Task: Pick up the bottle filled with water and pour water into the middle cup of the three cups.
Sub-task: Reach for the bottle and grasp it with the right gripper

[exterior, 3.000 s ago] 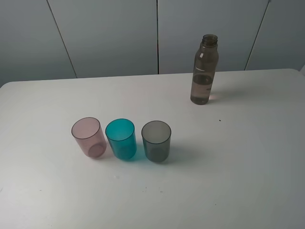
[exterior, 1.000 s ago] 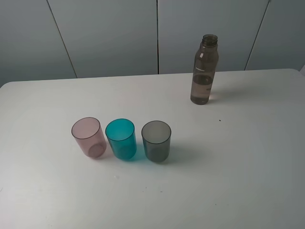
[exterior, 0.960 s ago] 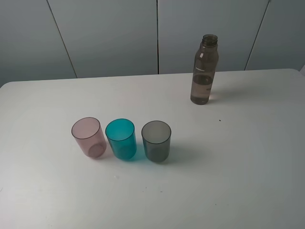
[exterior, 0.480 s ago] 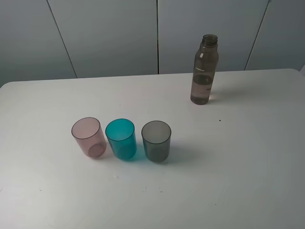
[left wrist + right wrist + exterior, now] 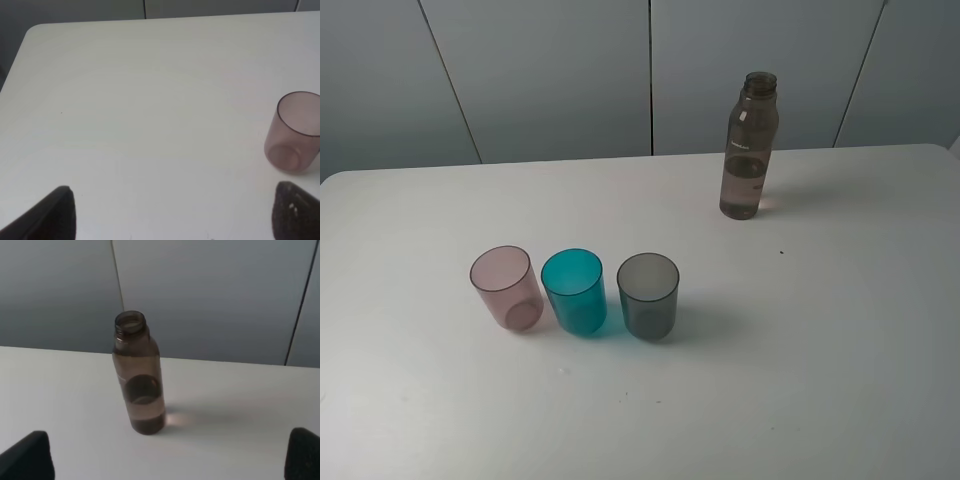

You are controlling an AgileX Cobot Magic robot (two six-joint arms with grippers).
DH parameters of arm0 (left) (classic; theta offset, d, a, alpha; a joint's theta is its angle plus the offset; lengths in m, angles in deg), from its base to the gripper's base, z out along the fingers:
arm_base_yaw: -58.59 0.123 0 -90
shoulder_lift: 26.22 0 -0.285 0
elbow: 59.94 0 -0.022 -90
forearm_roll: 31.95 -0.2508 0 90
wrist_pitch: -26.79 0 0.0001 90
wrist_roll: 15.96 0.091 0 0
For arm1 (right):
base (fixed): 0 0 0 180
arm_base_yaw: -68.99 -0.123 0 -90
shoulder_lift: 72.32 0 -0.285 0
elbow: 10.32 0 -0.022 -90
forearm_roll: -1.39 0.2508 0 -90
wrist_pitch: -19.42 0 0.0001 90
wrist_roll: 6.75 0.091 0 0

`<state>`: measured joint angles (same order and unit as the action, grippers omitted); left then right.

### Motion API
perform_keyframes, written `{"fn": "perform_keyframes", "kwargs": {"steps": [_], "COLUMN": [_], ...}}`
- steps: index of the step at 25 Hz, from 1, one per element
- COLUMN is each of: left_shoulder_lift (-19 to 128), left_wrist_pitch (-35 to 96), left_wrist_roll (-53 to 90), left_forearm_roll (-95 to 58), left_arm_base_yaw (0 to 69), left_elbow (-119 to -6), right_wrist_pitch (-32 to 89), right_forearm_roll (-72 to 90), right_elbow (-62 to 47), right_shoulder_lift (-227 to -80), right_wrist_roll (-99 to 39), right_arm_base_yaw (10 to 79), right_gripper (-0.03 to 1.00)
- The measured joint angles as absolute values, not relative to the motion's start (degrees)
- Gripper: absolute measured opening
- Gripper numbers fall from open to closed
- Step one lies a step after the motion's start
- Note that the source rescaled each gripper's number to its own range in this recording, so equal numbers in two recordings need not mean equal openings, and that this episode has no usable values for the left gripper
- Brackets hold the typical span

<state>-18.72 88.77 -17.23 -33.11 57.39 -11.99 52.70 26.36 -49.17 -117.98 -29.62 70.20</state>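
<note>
Three cups (image 5: 574,295) stand upright in a row on the near left part of the table (image 5: 820,340), close together but not touching: a pale pink cup (image 5: 506,288), the teal middle cup (image 5: 573,285) and a smoky grey cup (image 5: 648,295). All are translucent, straight-sided and of one size. I cannot tell whether anything is in them.

Well apart from them, toward the far right of the table, the bottle (image 5: 748,150) stands upright — tall, slim, smoky brown-grey, with a narrow threaded neck and an open mouth. A liquid line shows about midway up its body. A faint pale marking sits on its shoulder, too small to read.

The table is plain white and matte, with a tiny dark speck (image 5: 781,251) near the bottle. Behind it run grey wall panels (image 5: 550,70) divided by thin dark seams.

The left gripper (image 5: 175,215) hovers over bare table beside the pink cup, its jaws spread wide and empty. The right gripper (image 5: 165,455) faces the bottle from a distance — jaws likewise wide apart, holding nothing.
</note>
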Motion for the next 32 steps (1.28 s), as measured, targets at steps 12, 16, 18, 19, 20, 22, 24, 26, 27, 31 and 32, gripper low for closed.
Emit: {"fn": "perform_keyframes", "kwargs": {"steps": [12, 16, 18, 19, 20, 22, 24, 26, 27, 31, 32], "left_shoulder_lift": [-18.72, -18.72, -18.72, -18.72, -18.72, -18.72, -18.72, -18.72, -18.72, -18.72, -18.72], "left_wrist_pitch": [88.77, 88.77, 88.77, 88.77, 88.77, 88.77, 88.77, 88.77, 88.77, 88.77, 88.77], "left_wrist_roll": [-17.23, -17.23, -17.23, -17.23, -17.23, -17.23, -17.23, -17.23, -17.23, -17.23, -17.23], "left_forearm_roll": [-33.11, -33.11, -33.11, -33.11, -33.11, -33.11, -33.11, -33.11, -33.11, -33.11, -33.11], "left_arm_base_yaw": [57.39, 57.39, 57.39, 57.39, 57.39, 57.39, 57.39, 57.39, 57.39, 57.39, 57.39], "left_elbow": [-11.99, -11.99, -11.99, -11.99, -11.99, -11.99, -11.99, -11.99, -11.99, -11.99, -11.99], "right_wrist_pitch": [41.01, 35.22, 32.06, 30.14, 28.19, 24.48, 21.53, 19.42, 18.59, 17.43, 17.28], "right_forearm_roll": [29.12, 29.12, 29.12, 29.12, 29.12, 29.12, 28.88, 28.61, 28.31, 28.0, 27.89], "right_elbow": [-49.17, -49.17, -49.17, -49.17, -49.17, -49.17, -49.17, -49.17, -49.17, -49.17, -49.17], "right_shoulder_lift": [-141.37, -148.8, -152.75, -154.9, -156.59, -160.31, -163.16, -165.62, -166.39, -168.02, -168.15], "right_wrist_roll": [-38.88, -39.21, -39.21, -39.33, -39.32, -39.32, -39.32, -39.32, -39.32, -39.32, -39.32], "right_arm_base_yaw": [57.09, 54.9, 53.96, 53.2, 52.46, 50.73, 49.41, 48.31, 48.06, 47.92, 47.92], "right_gripper": [1.0, 1.0, 1.0, 1.0, 1.0, 1.0, 1.0, 1.0, 1.0, 1.0, 1.0]}}
